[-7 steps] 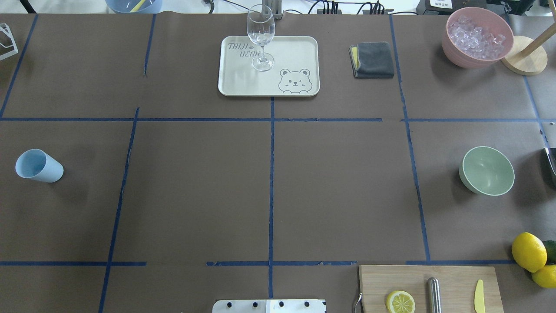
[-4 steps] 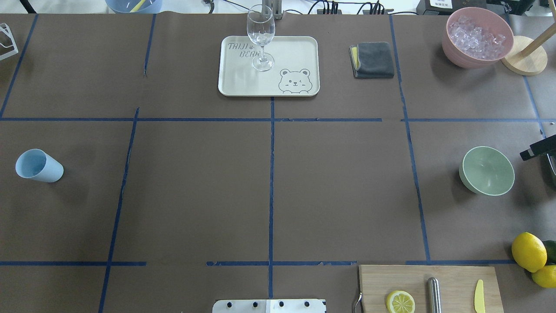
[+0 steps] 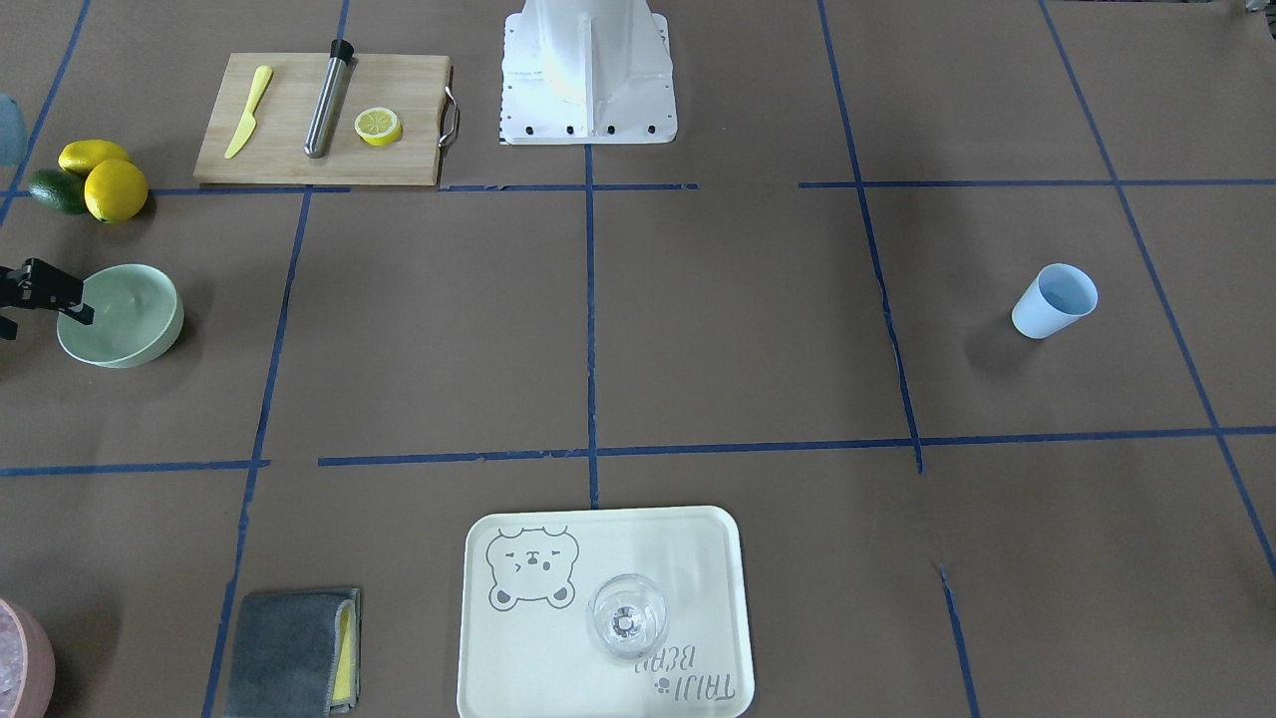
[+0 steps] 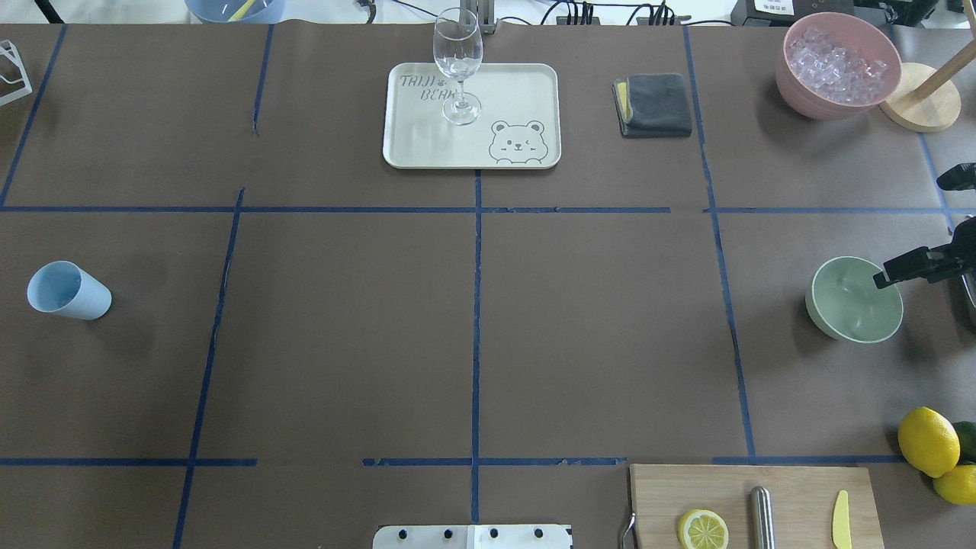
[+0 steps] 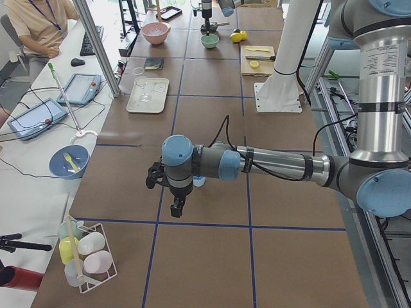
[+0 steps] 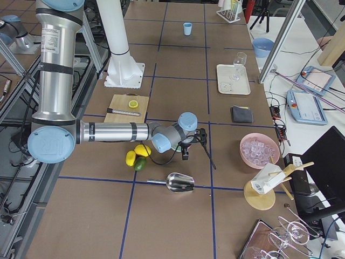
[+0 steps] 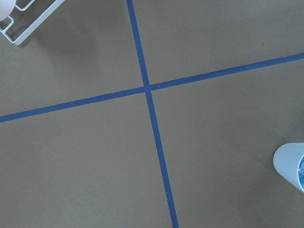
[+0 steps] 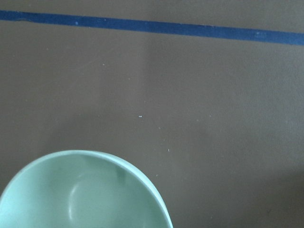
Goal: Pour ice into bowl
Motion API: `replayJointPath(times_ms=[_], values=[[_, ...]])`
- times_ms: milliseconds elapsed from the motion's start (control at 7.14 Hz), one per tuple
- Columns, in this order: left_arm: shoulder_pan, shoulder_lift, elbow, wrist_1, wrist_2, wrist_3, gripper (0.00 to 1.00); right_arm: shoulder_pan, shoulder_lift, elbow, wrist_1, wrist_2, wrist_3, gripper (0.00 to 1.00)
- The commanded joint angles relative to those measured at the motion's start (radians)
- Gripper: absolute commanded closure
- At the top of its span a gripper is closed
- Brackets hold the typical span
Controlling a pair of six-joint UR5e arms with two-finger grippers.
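Overhead exterior is showing the green bowl (image 4: 848, 309) sitting on the right side of the table (image 4: 343, 320), about midway between its near and far edges. The right gripper (image 4: 909, 232) is showing at the right edge. One of its fingers (image 4: 907, 267) is hanging over the bowl's right rim, and a second dark finger is showing farther off at the picture's border. The jaws are therefore standing wide apart and gripping nothing. Whether that finger is touching the rim cannot be told. The light blue cup (image 4: 69, 290) is standing at the left side of the table, well apart from the bowl, and no view is giving a clear enough look inside it to make out ice cubes. In the exterior left view the left gripper (image 5: 168, 196) is hanging above the table just beside the cup. Its fingers are parted wide. On the far side a tray (image 4: 526, 91) is carrying a wine glass (image 4: 457, 61), with a grey cloth (image 4: 654, 105) lying to its right and a pink bowl (image 4: 808, 107) sitting in the far right corner. At the near right a cutting board (image 4: 801, 488) is holding a lemon half (image 4: 702, 529), a metal rod (image 4: 761, 515) and a yellow knife (image 4: 840, 518), and lemons (image 4: 928, 441) are lying just beside it on the right.
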Motion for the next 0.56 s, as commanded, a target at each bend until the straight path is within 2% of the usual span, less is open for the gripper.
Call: replayJointPath(times_ms=[0, 140, 280, 420], values=[[0.0, 0.0, -0.003, 0.0, 0.001, 0.0, 0.0, -0.044, 0.003, -0.026, 0.005, -0.012, 0.025, 0.04], [0.0, 0.0, -0.001, 0.0, 0.001, 0.0, 0.0, -0.051, 0.018, -0.045, 0.005, -0.012, 0.026, 0.14], [0.0, 0.002, -0.004, 0.0, 0.001, 0.0, 0.0, -0.057, 0.021, -0.052, 0.005, -0.012, 0.026, 0.59], [0.0, 0.002, -0.004, 0.0, 0.001, 0.0, 0.0, -0.057, 0.021, -0.051, 0.007, -0.012, 0.026, 1.0]])
